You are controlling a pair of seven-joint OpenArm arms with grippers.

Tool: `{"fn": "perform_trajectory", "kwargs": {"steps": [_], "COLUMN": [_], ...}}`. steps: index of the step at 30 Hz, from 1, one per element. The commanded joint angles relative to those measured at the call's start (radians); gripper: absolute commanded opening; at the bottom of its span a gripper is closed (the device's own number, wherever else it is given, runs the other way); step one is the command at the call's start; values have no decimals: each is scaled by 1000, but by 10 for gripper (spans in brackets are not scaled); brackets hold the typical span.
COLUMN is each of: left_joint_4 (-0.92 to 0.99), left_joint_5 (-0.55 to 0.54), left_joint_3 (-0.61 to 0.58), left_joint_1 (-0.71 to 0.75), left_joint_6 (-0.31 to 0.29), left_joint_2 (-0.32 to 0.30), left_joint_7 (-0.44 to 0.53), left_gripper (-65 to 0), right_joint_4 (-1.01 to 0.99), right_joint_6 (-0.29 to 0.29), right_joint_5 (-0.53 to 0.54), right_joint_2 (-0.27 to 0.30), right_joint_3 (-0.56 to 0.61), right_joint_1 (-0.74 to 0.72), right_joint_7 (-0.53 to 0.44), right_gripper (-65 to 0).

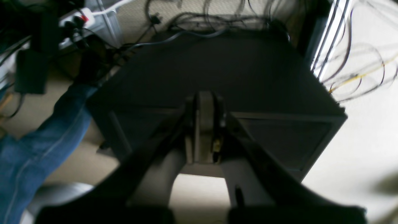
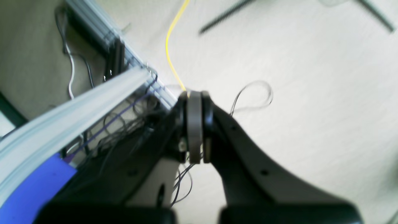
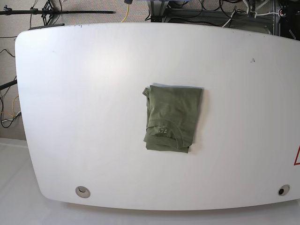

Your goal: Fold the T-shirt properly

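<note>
On table (image 3: 70, 93): one folded T-shirt (image 3: 172, 117), lying flat.

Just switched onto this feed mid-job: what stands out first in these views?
The olive T-shirt lies folded into a compact rectangle near the middle of the white table. Neither arm is over it: the left gripper and right gripper are both shut, empty, and looking at floor and cables.
</note>
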State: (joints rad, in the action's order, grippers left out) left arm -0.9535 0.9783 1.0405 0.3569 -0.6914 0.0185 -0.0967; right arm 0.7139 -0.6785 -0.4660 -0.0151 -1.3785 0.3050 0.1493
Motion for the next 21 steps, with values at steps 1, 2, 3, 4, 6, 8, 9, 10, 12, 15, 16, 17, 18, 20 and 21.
{"fn": "perform_trajectory", "kwargs": {"steps": [1,2,3,4,6,8,9,10,12,15,16,17,18,20,21], "left_joint_4": [89,117,153,199,299,414,482,526,652,830,891,933,953,953,953], "left_joint_5": [54,72,95,120,155,182,201,216,261,328,348,363,388,420,429], "left_joint_3": [1,1,2,7,10,1,-4,-9,-29,-70,-84,-95,-111,-136,-145], "left_joint_1": [-2,-11,-25,-38,-55,-65,-71,-77,-100,-140,-160,-175,-197,-226,-235], "left_joint_6": [-7,-7,-7,-7,-7,-7,-7,-6,120,325,401,456,530,628,665], "left_joint_2": [-7,-9,-19,-33,-55,-78,-91,-102,-134,-180,-194,-202,-213,-226,-229], "left_joint_7": [74,99,130,162,219,271,303,323,380,443,457,463,464,464,464], "left_gripper": [-650,-650,-650,-650,-650,-650,-650,-650,-650,-650,-650,-650,-650,-650,-650], "right_joint_4": [-110,-141,-182,-231,-317,-403,-451,-478,-552,-620,-636,-647,-663,-678,-681], "right_joint_6": [-8,-8,-7,-5,-5,-4,0,6,49,153,202,236,282,351,374], "right_joint_5": [-43,-58,-76,-101,-152,-210,-247,-273,-342,-429,-458,-478,-509,-555,-572], "right_joint_2": [40,50,59,68,85,103,109,112,119,116,114,109,99,79,73], "right_joint_3": [3,4,8,12,29,57,77,90,123,158,167,176,189,213,222], "right_joint_1": [-20,-27,-34,-40,-57,-77,-89,-96,-115,-140,-146,-151,-158,-169,-174], "right_joint_7": [-55,-72,-93,-122,-169,-210,-235,-250,-287,-319,-328,-336,-347,-356,-356], "right_gripper": [-650,-650,-650,-650,-650,-650,-650,-650,-650,-650,-650,-650,-650,-650,-650]}}
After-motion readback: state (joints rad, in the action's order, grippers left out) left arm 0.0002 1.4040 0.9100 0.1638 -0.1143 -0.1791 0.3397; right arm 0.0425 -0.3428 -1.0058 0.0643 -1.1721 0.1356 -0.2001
